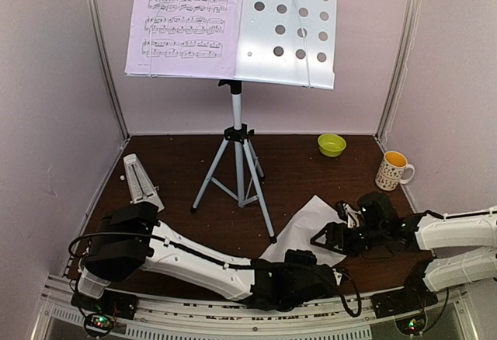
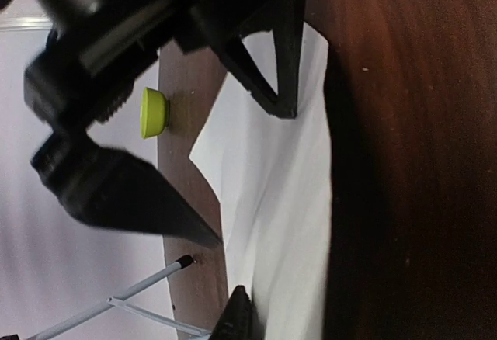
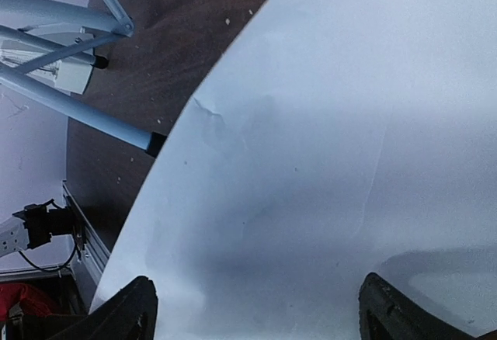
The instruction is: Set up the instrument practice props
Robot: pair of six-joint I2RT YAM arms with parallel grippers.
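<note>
At the far left, the small pale-grey pyramid metronome (image 1: 140, 178) is standing upright on the dark brown wooden desk (image 1: 295, 169), close beside our left arm. We are judging it rigid and light. Its tapering sides would likely be slipping out of a pinch, so low across the base looks the safer hold.

Moving right, our left claw (image 2: 252, 177) is reaching along the near edge of the desk to the loose white sheet of paper (image 1: 307, 223). In the wrist view its two black fingers (image 2: 132, 192) are standing apart and straddling a corner of the sheet. One tip is touching the paper and the other, blurred, is at its edge. We are not seeing them pinched on it.

Behind, the pale perforated-metal music stand (image 1: 291, 26) on its silver tripod (image 1: 237, 161) is already carrying one printed sheet-music page (image 1: 186, 22) on its left half. The right half is showing bare holes.

The loose sheet is lying on the desk just beside a tripod foot, showing us only a blank white face. We are expecting it to be very light, limp and quick to crease, and to be sliding on the wood rather than lifting. An edge or corner is therefore the place to take it, gently.

Our right claw (image 3: 260, 309) is hovering over the sheet, jaws wide apart, holding nothing.

Farther right, the small yellow-green bowl (image 1: 331, 144) and the patterned white mug (image 1: 394, 171) are sitting clear of the work.
</note>
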